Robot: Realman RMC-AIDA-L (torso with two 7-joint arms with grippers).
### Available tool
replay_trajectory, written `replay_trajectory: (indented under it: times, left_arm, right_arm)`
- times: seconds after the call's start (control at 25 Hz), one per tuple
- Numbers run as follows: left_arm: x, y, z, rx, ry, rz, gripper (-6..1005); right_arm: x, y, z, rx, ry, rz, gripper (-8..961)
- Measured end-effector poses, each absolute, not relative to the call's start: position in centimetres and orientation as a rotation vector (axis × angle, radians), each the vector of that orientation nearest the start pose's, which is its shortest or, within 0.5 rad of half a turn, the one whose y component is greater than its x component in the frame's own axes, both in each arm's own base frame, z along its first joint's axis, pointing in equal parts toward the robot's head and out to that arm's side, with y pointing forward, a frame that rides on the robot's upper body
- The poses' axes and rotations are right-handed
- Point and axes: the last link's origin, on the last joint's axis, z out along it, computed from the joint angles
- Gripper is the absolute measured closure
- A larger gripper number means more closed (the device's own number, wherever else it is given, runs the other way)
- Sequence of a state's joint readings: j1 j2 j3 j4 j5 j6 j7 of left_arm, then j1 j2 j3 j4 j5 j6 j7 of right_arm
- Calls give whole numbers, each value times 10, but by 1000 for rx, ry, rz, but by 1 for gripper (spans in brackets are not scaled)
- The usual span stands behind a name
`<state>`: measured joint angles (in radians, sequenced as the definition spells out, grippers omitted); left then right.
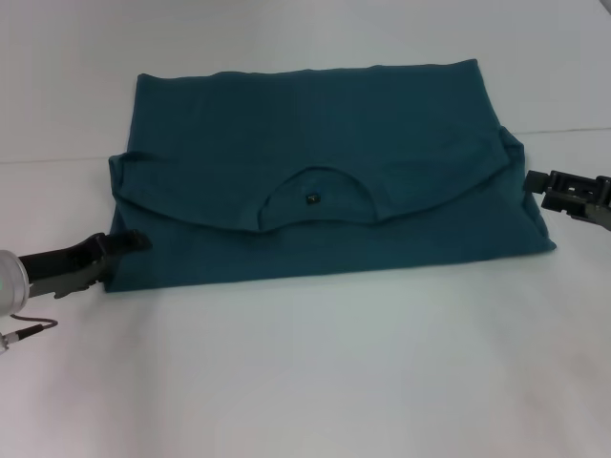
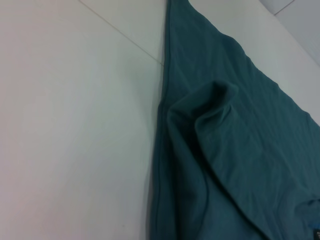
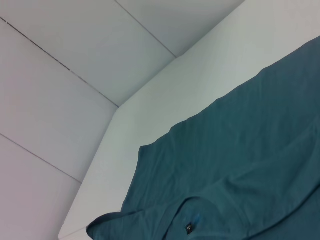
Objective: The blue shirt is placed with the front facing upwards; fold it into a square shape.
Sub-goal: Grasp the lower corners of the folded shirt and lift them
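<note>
Teal cotton covers the middle of the white table (image 1: 315,382): the blue shirt (image 1: 315,114) lies as a wide band, its collar end folded over toward the near edge so the round neckline (image 1: 315,196) and small dark tag (image 1: 312,199) show in the middle. No lettering is visible. I judge the lengthwise fold done and the side folds in hand, since the band is much wider than it is deep and not yet square.

My left end effector (image 1: 129,245) sits low at the shirt's near left corner, fingertips touching or just at the cloth edge; they are not pinching fabric, but I cannot tell whether they are spread. My right end effector (image 1: 549,186) hangs just beside the shirt's right edge, near the folded shoulder; its fingers I likewise cannot read. Neither wrist view shows my own fingers, only cloth: the left one looks along the shirt's left edge with a rumpled sleeve fold (image 2: 210,110), the right one across the shirt toward the table's far corner.

Next, I think, each side needs a firm pinch through all layers, then a lift and carry inward toward the neckline, keeping the layers from sliding apart.
</note>
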<state>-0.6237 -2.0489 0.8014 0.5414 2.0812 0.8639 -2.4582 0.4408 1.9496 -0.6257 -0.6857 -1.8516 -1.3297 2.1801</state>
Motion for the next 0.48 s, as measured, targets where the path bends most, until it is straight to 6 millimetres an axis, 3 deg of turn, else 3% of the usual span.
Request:
replay_trajectory:
  times: [0.48]
  left_arm:
    - [-297,404,-11,-1831,-1809,-550,146]
  right_arm:
    - [323,355,88,-1959,1599,918,234]
